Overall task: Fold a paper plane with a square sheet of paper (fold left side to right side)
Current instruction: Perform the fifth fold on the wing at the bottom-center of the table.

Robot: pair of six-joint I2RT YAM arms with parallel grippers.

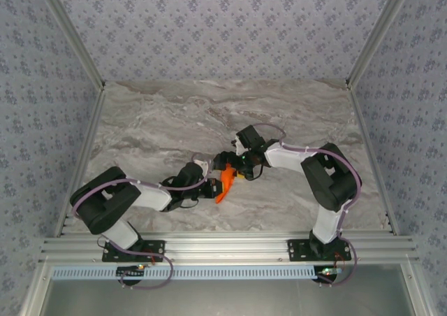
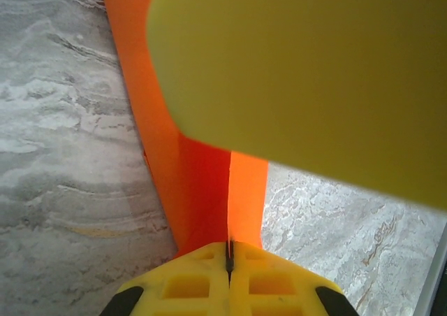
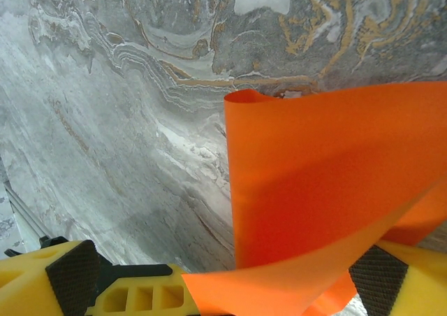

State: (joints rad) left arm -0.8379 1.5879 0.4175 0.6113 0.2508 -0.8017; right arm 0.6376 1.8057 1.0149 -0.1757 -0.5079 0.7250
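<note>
The sheet of paper (image 1: 224, 185) is bright orange, folded and lifted off the marble table near its middle. My left gripper (image 1: 214, 181) is shut on it: in the left wrist view the two yellow jaws (image 2: 229, 247) meet on a creased edge of the sheet of paper (image 2: 199, 183), which stands up away from them. My right gripper (image 1: 233, 166) comes in from the right and is open. In the right wrist view its gripper (image 3: 223, 288) has wide-apart pads (image 3: 72, 275), and a curled flap of the sheet of paper (image 3: 321, 183) lies between them, not pinched.
The grey marble tabletop (image 1: 174, 120) is bare around both arms. Aluminium rails (image 1: 223, 247) run along the near edge and patterned walls stand on three sides. A blurred yellow finger (image 2: 300, 71) of the other gripper hangs close over the left wrist camera.
</note>
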